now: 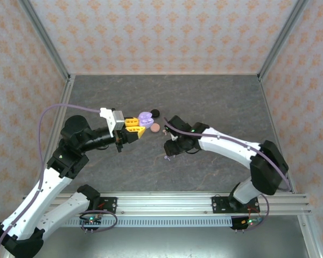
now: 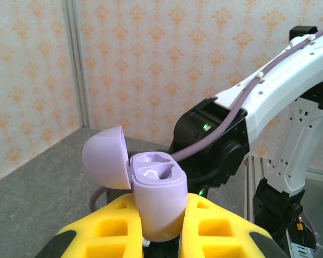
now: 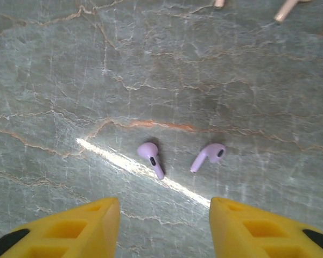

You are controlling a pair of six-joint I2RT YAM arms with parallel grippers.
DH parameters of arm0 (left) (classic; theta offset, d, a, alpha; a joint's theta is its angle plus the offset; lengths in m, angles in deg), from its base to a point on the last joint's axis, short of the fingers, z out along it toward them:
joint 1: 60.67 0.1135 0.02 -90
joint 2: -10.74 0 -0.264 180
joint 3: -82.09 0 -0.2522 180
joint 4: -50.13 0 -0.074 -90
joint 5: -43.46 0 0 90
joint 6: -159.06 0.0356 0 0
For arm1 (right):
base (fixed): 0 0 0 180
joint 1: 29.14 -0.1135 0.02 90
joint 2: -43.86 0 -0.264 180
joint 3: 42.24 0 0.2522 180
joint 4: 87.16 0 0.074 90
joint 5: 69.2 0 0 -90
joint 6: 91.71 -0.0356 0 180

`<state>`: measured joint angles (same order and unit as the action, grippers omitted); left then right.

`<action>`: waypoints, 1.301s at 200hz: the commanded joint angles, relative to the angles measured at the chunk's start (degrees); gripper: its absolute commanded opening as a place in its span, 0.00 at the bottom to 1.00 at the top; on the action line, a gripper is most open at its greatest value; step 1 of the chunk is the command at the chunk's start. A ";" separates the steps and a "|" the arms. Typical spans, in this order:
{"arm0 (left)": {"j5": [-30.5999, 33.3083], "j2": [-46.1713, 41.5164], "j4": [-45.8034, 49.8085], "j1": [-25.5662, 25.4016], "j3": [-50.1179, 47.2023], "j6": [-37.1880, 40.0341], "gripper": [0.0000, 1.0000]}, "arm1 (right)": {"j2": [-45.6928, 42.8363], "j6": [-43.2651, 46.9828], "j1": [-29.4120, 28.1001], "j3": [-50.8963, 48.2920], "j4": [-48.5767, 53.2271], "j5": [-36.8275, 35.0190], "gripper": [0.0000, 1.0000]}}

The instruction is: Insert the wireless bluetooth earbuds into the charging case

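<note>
A lavender charging case (image 2: 159, 199) stands upright between my left gripper's (image 2: 164, 234) yellow fingers, which are shut on its body. Its lid (image 2: 103, 157) is swung open to the left and both wells look empty. From above, the case (image 1: 145, 117) sits at the left gripper's (image 1: 139, 127) tip, held off the table. Two lavender earbuds (image 3: 151, 158) (image 3: 209, 156) lie side by side on the grey table, just ahead of my right gripper (image 3: 164, 228). Its jaws are about half open with nothing between them. The top view shows the right gripper (image 1: 171, 147) hovering over an earbud (image 1: 167, 158).
A pink round case (image 1: 155, 128) and a black one (image 1: 155, 112) lie close to the held case. Two pink earbud stems (image 3: 219, 3) (image 3: 286, 9) poke in at the far edge of the right wrist view. Patterned walls ring the table.
</note>
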<state>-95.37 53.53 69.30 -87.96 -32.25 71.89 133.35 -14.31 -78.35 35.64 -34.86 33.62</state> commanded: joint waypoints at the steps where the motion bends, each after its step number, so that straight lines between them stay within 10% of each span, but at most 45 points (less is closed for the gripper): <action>1: -0.69 -0.50 -2.95 -0.28 -0.43 -1.06 0.02 | 4.71 -1.20 -1.94 3.75 3.98 -2.68 0.45; 260: 0.50 -0.25 -0.92 -0.23 -0.41 -0.32 0.02 | 22.55 0.12 -4.57 12.74 8.56 -3.07 0.30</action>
<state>-95.33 53.53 69.21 -87.96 -32.25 71.54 154.68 -14.57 -82.48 47.27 -28.17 32.29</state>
